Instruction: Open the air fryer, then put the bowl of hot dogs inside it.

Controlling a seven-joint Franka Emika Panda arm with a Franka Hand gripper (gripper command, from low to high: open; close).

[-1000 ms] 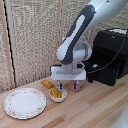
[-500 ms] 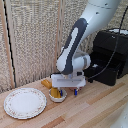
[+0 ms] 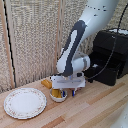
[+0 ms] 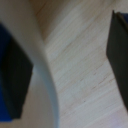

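Exterior view first: the wooden table (image 3: 100,107) runs across the lower part of the scene, with a woven screen (image 3: 35,40) standing behind it. The white arm (image 3: 82,37) bends down from the upper right of that view. The air fryer (image 3: 111,50) sits on the table at the exterior view's right, black and boxy; its drawer (image 3: 102,70) stands pulled out toward the arm, and I cannot make out the handle. A black cable (image 3: 107,59) hangs across the front of it.

A wide patterned-rim plate (image 3: 25,102) lies flat at the exterior view's left, apart from the bowl. The gripper (image 3: 66,90) is low over the bowl (image 3: 58,96), which sits on the table just beside the plate's right edge and well apart from the fryer. Yellow hot dogs (image 3: 56,93) show inside it. An orange-tan block (image 3: 46,83) lies just behind the bowl, partly hidden by the gripper body.

Wrist view, very blurred: the bowl's white rim (image 4: 42,75) curves between two dark fingers (image 4: 15,80), one inside it and one outside, with bare wood between rim and outer finger. The jaws are spread around the rim and not clamped on it.
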